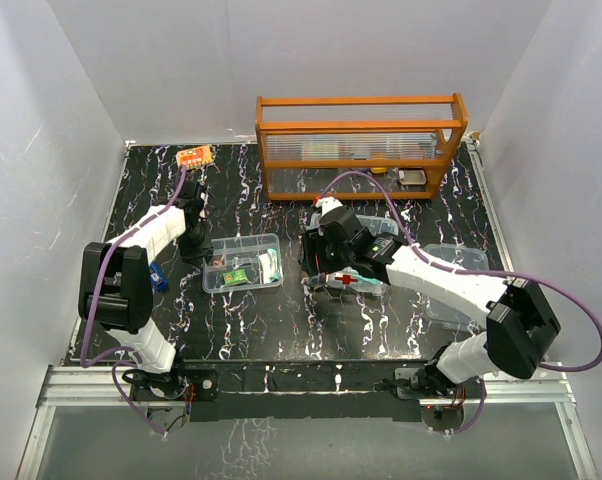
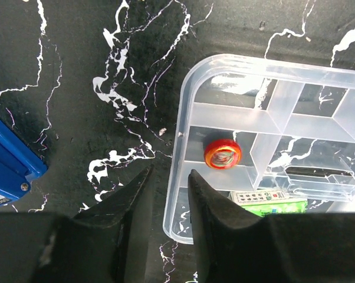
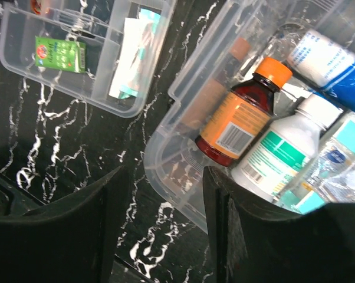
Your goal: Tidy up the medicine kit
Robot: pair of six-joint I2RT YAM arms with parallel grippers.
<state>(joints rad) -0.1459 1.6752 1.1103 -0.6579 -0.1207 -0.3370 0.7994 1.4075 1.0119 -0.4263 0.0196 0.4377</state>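
Note:
The clear divided tray lies left of centre and holds a red-orange round tin, a green packet and a white tube. My left gripper is at the tray's left wall, with the jaws a narrow gap apart astride the rim and bare table showing beside it. The clear medicine kit box with a red cross holds a brown bottle and a white bottle. My right gripper is half open astride the box's near corner.
An orange wooden rack stands at the back. An orange blister pack lies at the back left. A blue object sits left of the tray. A clear lid lies right of the box, partly under my right arm.

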